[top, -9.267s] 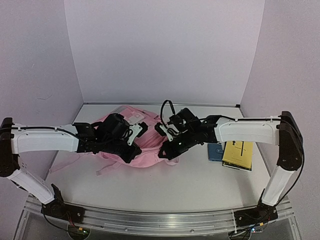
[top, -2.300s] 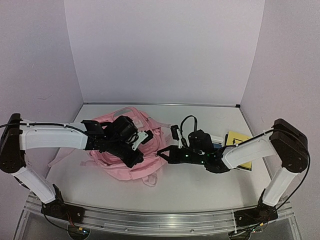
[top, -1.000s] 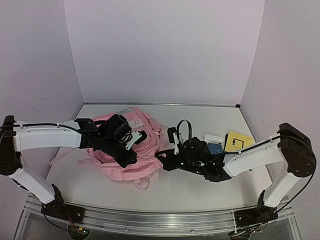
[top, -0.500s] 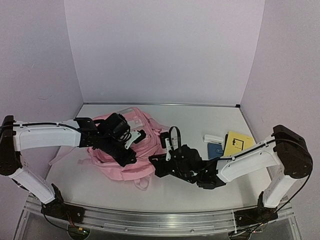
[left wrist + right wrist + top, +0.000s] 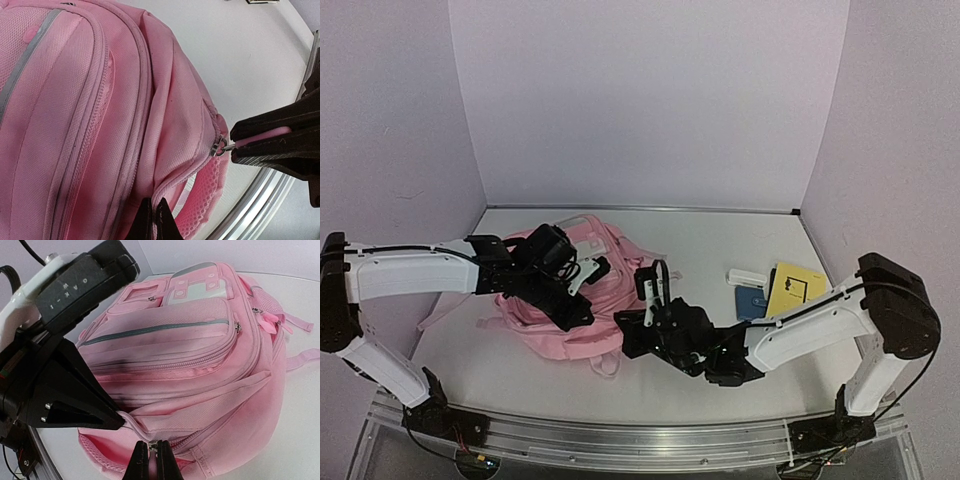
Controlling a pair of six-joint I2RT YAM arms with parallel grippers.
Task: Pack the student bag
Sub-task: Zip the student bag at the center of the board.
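The bag (image 5: 548,330) lies near the table's (image 5: 650,400) left edge. The left gripper (image 5: 152,214) is closed on its seam and the right gripper (image 5: 234,145) is clamped on the zip pull (image 5: 262,136). Bare tabletop runs along the near edge.

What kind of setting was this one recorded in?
Probably a lab recording booth rather than a classroom: plain lilac walls box in a white table, two robot arms are bolted to a metal rail at its near edge, and a student bag and yellow booklet are laid out.
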